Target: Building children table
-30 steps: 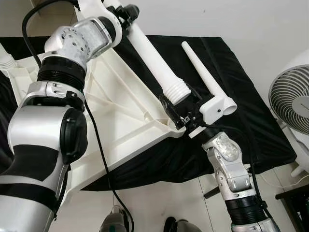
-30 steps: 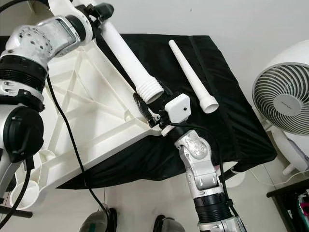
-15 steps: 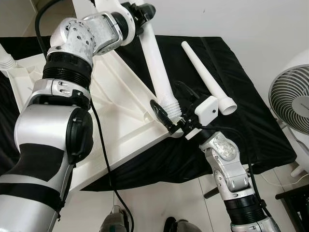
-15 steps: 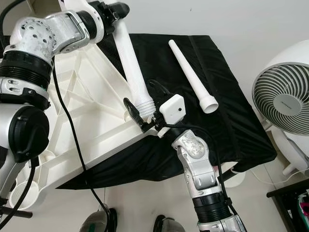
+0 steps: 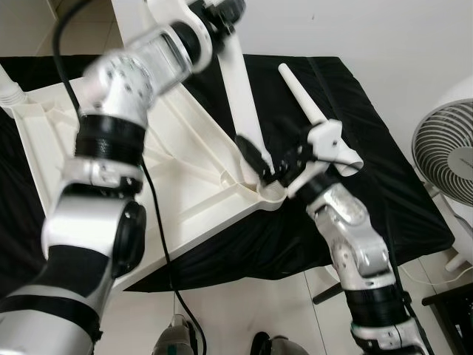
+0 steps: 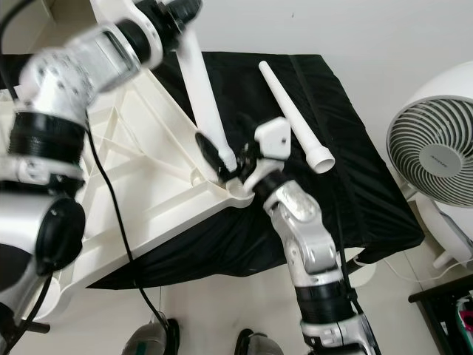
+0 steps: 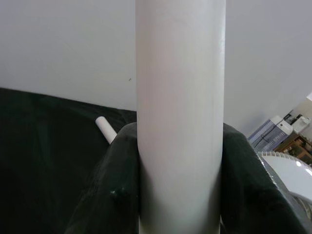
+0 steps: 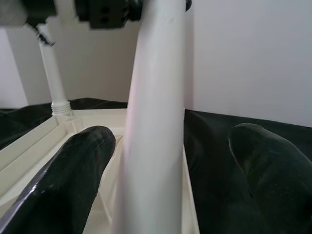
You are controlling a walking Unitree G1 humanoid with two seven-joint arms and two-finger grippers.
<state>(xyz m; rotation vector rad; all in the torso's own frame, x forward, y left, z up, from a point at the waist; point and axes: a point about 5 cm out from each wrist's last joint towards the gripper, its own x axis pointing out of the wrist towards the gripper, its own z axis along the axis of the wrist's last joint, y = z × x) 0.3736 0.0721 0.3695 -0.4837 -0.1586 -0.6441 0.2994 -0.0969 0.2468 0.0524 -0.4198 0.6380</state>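
A white plastic children's tabletop [image 5: 170, 185] lies upside down, ribbed underside up, on a black cloth [image 5: 369, 148] spread beneath it, its near right corner reaching toward the cloth's near edge. The robot's left hand [image 5: 225, 11], at the far end of its raised silver arm, pinches the upper end of a white table leg [image 5: 242, 96]; the left wrist view shows the leg [image 7: 180, 122] pressed between the two black fingers [image 7: 109, 195]. The leg stands steeply, leaning slightly away from the robot, with its lower end at the round socket [image 5: 270, 194] in the tabletop's near right corner. The right hand [image 5: 273, 164] sits just beside that lower end, fingers spread on either side of the leg; in the right wrist view the leg [image 8: 156, 122] runs between the two parted fingers [image 8: 73, 175] without clear contact. A second white leg [image 6: 295, 118] lies loose on the cloth to the right of the tabletop, narrow end far, flared end near. Another leg [image 5: 9, 92] already stands at the tabletop's far left corner. A white fan [image 6: 436, 155] stands on the floor to the right of the cloth. The left arm is blurred in the head views.
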